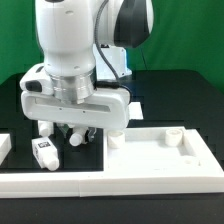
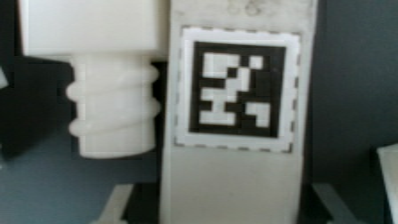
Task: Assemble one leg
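Observation:
In the wrist view a white leg (image 2: 235, 170) with a black-and-white tag on its blocky end lies between my fingers. My gripper (image 2: 231, 208) is closed on it, with a finger against each side of the leg. A second leg (image 2: 111, 100), with a ribbed screw end, lies right beside the first. In the exterior view my gripper (image 1: 76, 132) is low over the black table, and its hand hides the leg under it. Another tagged leg (image 1: 43, 151) lies just to its left in the exterior view.
The large flat white tabletop part (image 1: 160, 158) with a raised rim lies close to the gripper on the exterior view's right. A white piece (image 1: 4, 147) shows at the left edge. A long white bar (image 1: 60, 186) runs along the front.

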### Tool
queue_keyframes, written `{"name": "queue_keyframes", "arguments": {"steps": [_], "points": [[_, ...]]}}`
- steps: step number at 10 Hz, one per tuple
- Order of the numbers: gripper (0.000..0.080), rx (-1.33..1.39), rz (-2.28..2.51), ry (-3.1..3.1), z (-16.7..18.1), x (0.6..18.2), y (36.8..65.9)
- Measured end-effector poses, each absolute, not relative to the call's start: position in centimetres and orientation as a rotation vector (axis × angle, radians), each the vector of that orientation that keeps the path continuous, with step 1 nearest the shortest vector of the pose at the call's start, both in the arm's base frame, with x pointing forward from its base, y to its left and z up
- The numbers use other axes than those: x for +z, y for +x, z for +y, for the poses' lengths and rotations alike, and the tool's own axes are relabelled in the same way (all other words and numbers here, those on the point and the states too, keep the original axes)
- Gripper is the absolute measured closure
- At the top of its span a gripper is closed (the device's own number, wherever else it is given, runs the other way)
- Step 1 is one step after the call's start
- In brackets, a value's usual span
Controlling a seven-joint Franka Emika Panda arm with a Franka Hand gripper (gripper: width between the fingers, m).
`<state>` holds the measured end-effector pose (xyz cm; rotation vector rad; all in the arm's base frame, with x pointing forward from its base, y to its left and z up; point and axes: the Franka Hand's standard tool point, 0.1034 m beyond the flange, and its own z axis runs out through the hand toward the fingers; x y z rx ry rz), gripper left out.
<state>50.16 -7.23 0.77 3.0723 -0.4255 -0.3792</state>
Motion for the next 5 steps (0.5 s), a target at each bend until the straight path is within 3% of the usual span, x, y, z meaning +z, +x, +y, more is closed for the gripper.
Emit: {"name": "queue_keyframes", "arguments": {"steps": [1, 5], "points": [[0.0518, -0.39, -0.438, 3.069, -7.1, 1.0, 50.2], [0.0517, -0.459, -0.456, 3.095, -5.3, 6.0, 51.4]]}}
